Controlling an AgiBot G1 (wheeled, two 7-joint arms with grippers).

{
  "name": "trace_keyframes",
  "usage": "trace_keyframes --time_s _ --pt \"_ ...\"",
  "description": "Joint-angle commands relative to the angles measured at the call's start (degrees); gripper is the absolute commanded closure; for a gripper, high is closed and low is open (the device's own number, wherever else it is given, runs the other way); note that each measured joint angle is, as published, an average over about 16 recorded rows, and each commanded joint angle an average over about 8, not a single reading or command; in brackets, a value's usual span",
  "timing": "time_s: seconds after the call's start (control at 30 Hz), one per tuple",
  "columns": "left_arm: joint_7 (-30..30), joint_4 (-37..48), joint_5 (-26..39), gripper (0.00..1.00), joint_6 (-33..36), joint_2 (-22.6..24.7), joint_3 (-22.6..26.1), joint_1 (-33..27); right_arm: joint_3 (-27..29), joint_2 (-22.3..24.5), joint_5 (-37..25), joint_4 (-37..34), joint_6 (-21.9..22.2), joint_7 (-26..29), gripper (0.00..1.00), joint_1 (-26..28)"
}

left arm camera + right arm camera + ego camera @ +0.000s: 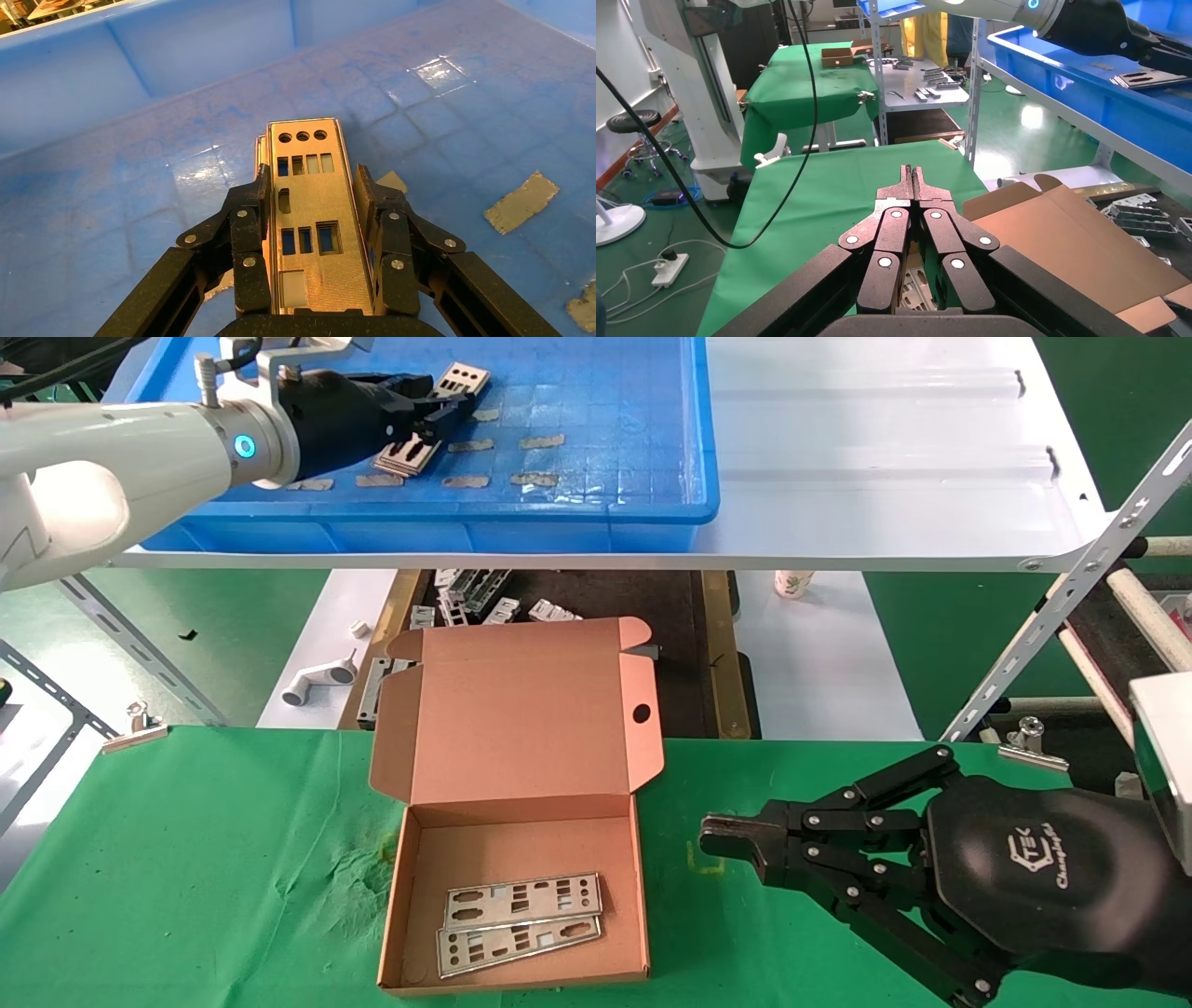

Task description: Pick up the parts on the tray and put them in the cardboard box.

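The blue tray [596,514] stands on the shelf at the back left. My left gripper [436,416] reaches into it and is shut across the long edges of the top silver part [463,379] of a small stack. In the left wrist view that part [309,210] lies between my fingers [253,203], low over the tray floor [457,105], with another part's edge showing under it. The cardboard box [400,896] lies open on the green table with two parts [521,901] inside. My right gripper [712,836] is shut and empty, just right of the box; it also shows in the right wrist view [912,172].
Tan tape strips [540,441] dot the tray floor. The white shelf board [885,458] extends to the right of the tray. Below it lie small bent brackets [484,593] and a white pipe fitting [321,677]. Metal clips [135,724] hold the green cloth.
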Motion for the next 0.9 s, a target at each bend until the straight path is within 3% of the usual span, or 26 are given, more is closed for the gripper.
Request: trace_keyframes --time_s 0.03,0.53,0.7,0.9 --pt "0.0 0.0 0.1 1.00 -0.2 0.0 0.0 0.0 0.0 0.0 0.0 0.0 0.0 0.0 1.00 0.0" --pt "1.8 -4.4 -2.7 1.00 5.5 -3.2 -1.8 -1.2 0.0 0.0 0.0 0.0 0.0 0.0 1.00 0.0" --pt "2.6 -7.6 -3.6 1.00 14.0 -6.4 -2.2 -1.6 0.0 0.0 0.0 0.0 0.0 0.0 1.00 0.0" --pt "3.0 -13.5 -4.6 1.00 28.9 -12.0 -2.1 -1.3 0.0 0.0 0.0 0.0 0.0 0.0 1.00 0.0"
